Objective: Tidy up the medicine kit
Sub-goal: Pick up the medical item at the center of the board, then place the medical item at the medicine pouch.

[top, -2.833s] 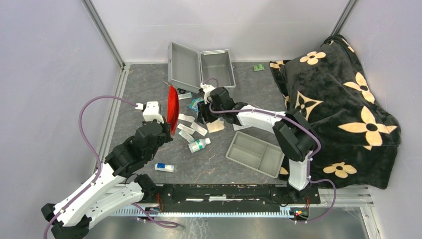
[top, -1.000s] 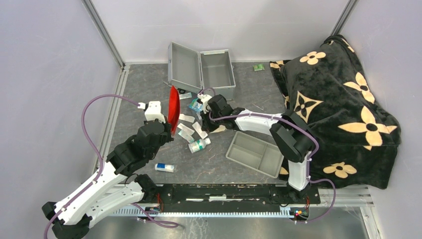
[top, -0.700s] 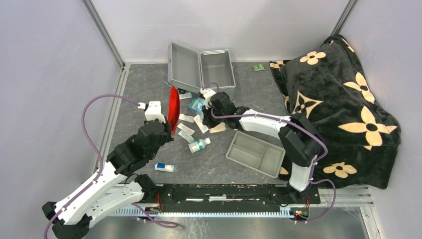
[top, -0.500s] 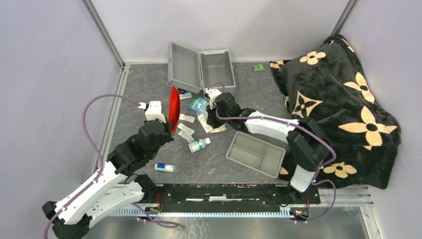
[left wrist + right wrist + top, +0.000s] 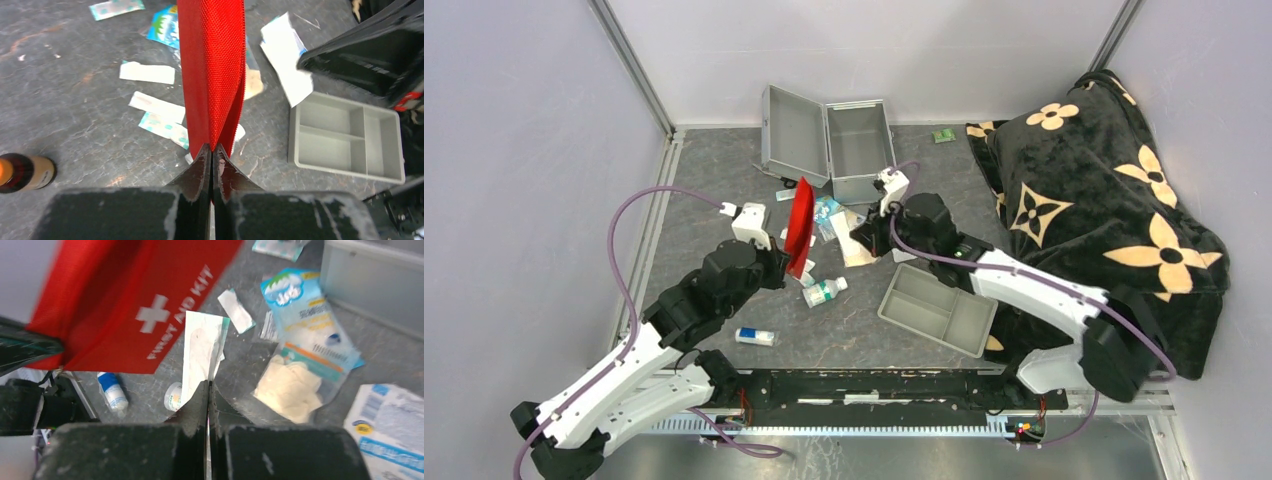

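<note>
The medicine kit (image 5: 860, 140), a silver-grey metal case, stands open at the back of the table, its lid (image 5: 794, 135) hinged out to the left and its inside bare. A corner of the kit (image 5: 370, 275) shows in the right wrist view. My left gripper (image 5: 786, 268) (image 5: 212, 150) is shut on the bottom edge of a red first-aid pouch (image 5: 801, 225) (image 5: 212, 65), which it holds upright above the scattered packets. Just in front of the case, my right gripper (image 5: 864, 238) (image 5: 208, 385) is shut on a flat white wrapped dressing (image 5: 202, 352), facing the pouch (image 5: 135, 305).
A grey divided tray (image 5: 936, 308) (image 5: 345, 137) lies right of centre. Loose plasters (image 5: 147, 72), a blue glove packet (image 5: 310, 340), a small white bottle (image 5: 824, 291), a blue-capped tube (image 5: 755, 337) and a brown bottle (image 5: 22, 172) lie about. A black flowered blanket (image 5: 1104, 200) covers the right side.
The left arm has carried the red pouch to the right. The right gripper has lifted the white dressing off the table and moved a little to the right.
</note>
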Robot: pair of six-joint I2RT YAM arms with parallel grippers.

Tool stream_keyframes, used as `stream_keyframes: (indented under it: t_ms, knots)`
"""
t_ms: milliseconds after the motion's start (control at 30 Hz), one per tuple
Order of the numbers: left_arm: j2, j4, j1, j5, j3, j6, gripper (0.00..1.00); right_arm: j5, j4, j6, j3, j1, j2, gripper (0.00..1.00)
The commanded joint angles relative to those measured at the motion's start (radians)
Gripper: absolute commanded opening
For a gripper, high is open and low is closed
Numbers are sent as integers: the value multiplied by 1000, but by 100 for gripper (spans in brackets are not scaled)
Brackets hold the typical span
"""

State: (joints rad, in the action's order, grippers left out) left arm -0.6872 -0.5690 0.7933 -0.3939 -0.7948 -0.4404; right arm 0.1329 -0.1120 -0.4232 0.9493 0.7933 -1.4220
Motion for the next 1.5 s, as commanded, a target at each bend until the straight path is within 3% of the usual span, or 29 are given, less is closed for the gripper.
stream_keyframes:
  t_ms: [0, 167, 400, 733, 1000, 1167, 1467]
  knots:
    - [-39, 73, 0, 140, -32, 82, 2, -50, -139, 237, -100, 5, 205, 0]
    - [-100, 66, 0, 209, -94, 114, 2, -62, -330, 535, -248, 3, 398, 0]
    - [-161, 51, 0, 271, -143, 108, 2, 366, -494, 998, -354, 4, 511, 0]
    - [-163, 26, 0, 308, -159, 100, 2, 647, -53, 1378, -155, 7, 419, 0]
    - [-152, 12, 0, 328, -158, 104, 2, 729, -29, 1641, -132, 6, 358, 0]
    - [-153, 12, 0, 353, -156, 109, 2, 734, 133, 1922, -23, 7, 293, 0]
    - [-146, 11, 0, 368, -155, 112, 2, 757, 176, 2006, 22, 6, 228, 0]
